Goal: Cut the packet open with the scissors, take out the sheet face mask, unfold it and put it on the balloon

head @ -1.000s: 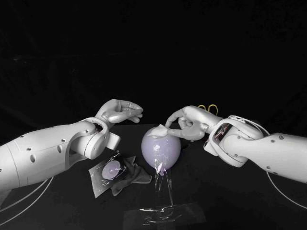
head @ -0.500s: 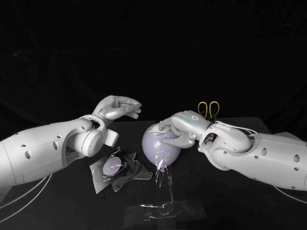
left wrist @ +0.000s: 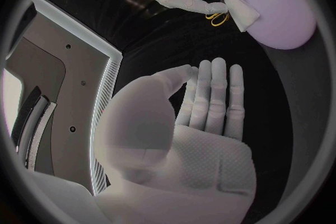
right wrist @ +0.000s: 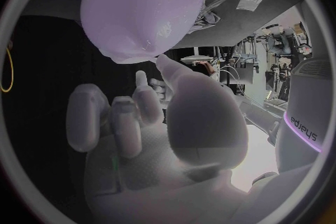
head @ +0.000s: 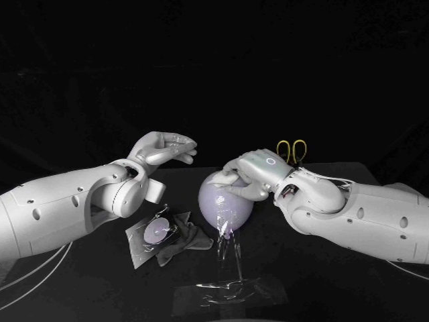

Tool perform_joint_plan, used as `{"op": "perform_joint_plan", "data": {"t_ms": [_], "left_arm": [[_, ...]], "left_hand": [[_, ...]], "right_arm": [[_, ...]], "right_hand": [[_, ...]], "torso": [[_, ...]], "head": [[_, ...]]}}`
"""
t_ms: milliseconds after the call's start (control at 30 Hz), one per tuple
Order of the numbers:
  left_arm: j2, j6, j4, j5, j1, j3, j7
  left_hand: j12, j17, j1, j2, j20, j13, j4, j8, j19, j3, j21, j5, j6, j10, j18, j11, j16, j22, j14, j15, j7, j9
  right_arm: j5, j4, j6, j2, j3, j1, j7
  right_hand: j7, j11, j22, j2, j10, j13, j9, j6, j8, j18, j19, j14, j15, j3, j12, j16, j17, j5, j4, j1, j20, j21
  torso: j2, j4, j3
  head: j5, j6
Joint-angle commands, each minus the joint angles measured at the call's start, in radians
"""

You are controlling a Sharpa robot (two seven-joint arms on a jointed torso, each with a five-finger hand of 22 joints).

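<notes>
White folded sheet face mask [left wrist: 241, 8] risked sliding off the balloon [head: 224, 204]; right hand [head: 253, 171] touched it, grip unclear, left hand [left wrist: 192, 123] empty, loose

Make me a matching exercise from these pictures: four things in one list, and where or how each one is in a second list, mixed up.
1. balloon
2. scissors
3. packet
4. left hand

A. crumpled on the table, between left arm and balloon
B. raised, holding nothing
C. yellow handles, behind the right hand
D. lilac, under the right hand's fingers

Pairs: 1-D, 2-C, 3-A, 4-B
</notes>
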Motion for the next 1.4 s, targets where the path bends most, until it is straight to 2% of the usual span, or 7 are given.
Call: {"op": "perform_joint_plan", "data": {"t_ms": [33,233,967,1067,1100,1200,1400], "left_arm": [[0.0,0.021,0.004,0.017,0.001,0.001,0.017],[0.0,0.023,0.005,0.019,0.001,0.001,0.016],[-0.003,0.028,0.004,0.029,0.001,0.001,0.016],[-0.003,0.03,0.005,0.03,0.001,0.001,0.016],[-0.003,0.031,0.005,0.031,0.001,0.001,0.016],[-0.002,0.034,0.005,0.034,0.001,0.001,0.017],[-0.001,0.036,0.006,0.037,0.001,0.001,0.017]], "left_hand": [[-0.002,-0.001,0.009,0.002,0.003,-0.002,0.002,-0.005,0.002,-0.007,-0.006,0.001,-0.006,-0.007,0.015,-0.002,-0.007,-0.003,-0.007,0.001,0.004,-0.002],[-0.002,-0.001,0.01,0.002,0.003,-0.002,0.004,-0.007,0.002,-0.008,-0.007,0.001,-0.007,-0.008,0.015,-0.002,-0.007,-0.004,-0.007,0.002,0.005,-0.003],[-0.002,-0.002,0.017,0.003,0.004,-0.003,0.006,-0.011,0.005,-0.011,-0.013,0.001,-0.01,-0.012,0.015,0.0,-0.007,-0.009,-0.01,0.003,0.008,-0.005],[-0.002,-0.002,0.017,0.003,0.004,-0.003,0.006,-0.011,0.005,-0.011,-0.013,0.001,-0.01,-0.012,0.015,0.0,-0.007,-0.009,-0.01,0.003,0.008,-0.005],[-0.002,-0.002,0.017,0.003,0.004,-0.003,0.006,-0.011,0.005,-0.011,-0.013,0.001,-0.01,-0.012,0.015,0.0,-0.007,-0.009,-0.01,0.003,0.008,-0.005],[-0.001,-0.003,0.02,0.005,0.004,-0.003,0.007,-0.012,0.006,-0.011,-0.014,0.001,-0.01,-0.013,0.015,0.001,-0.007,-0.01,-0.01,0.003,0.009,-0.005],[-0.001,-0.003,0.023,0.007,0.004,-0.003,0.008,-0.013,0.007,-0.012,-0.016,0.001,-0.009,-0.013,0.015,0.001,-0.006,-0.011,-0.011,0.003,0.009,-0.006]], "right_arm": [[-0.044,-0.004,-0.029,0.006,0.0,-0.001,-0.037],[-0.043,-0.013,0.006,0.021,0.0,-0.002,-0.03],[-0.043,-0.014,0.058,0.03,-0.001,-0.007,-0.02],[-0.044,-0.023,0.054,0.037,-0.001,-0.007,-0.026],[-0.044,-0.024,0.053,0.038,-0.001,-0.008,-0.026],[-0.043,-0.031,0.048,0.043,-0.001,-0.008,-0.024],[-0.042,-0.041,0.039,0.052,-0.001,-0.009,-0.017]], "right_hand": [[-0.005,-0.002,0.126,0.012,0.014,0.041,-0.001,0.024,0.01,-0.005,0.009,0.103,0.001,0.009,0.015,0.003,0.263,-0.006,0.006,0.014,-0.001,0.01],[-0.018,-0.013,0.13,0.027,0.025,0.055,-0.002,0.064,0.024,-0.005,0.013,0.103,-0.008,0.021,0.033,0.003,0.263,-0.006,0.004,0.038,-0.008,0.015],[-0.02,-0.016,0.126,-0.002,0.016,0.045,-0.011,0.071,0.021,-0.004,0.008,0.103,-0.012,0.005,0.019,0.003,0.263,-0.006,0.012,0.032,-0.014,0.004],[-0.025,-0.019,0.129,0.031,0.018,0.047,-0.013,0.084,0.026,-0.005,0.01,0.103,-0.014,0.021,0.021,0.003,0.263,-0.005,0.023,0.039,-0.015,0.008],[-0.028,-0.021,0.13,0.074,0.019,0.048,-0.014,0.088,0.027,-0.005,0.011,0.103,-0.016,0.038,0.022,0.003,0.263,-0.005,0.04,0.036,-0.016,0.009],[-0.037,-0.029,0.135,0.143,0.027,0.054,-0.013,0.1,0.034,-0.006,0.015,0.103,-0.022,0.078,0.031,0.003,0.263,-0.005,0.052,0.053,-0.02,0.016],[-0.049,-0.04,0.145,0.178,0.057,0.087,-0.004,0.129,0.057,-0.01,0.025,0.103,-0.031,0.115,0.072,0.003,0.263,-0.005,0.055,0.064,-0.029,0.033]], "torso": [[0.001,-0.0004,0.0001],[-0.001,-0.0005,-0.0006],[-0.001,-0.0007,-0.0004],[-0.001,-0.0002,-0.0006],[-0.001,-0.0004,-0.0007],[-0.001,-0.0005,-0.0009],[-0.001,-0.0002,-0.001]], "head": [[-0.001,-0.001],[-0.001,-0.005],[0.001,-0.008],[0.001,-0.008],[0.001,-0.008],[0.001,-0.008],[0.001,-0.008]]}}
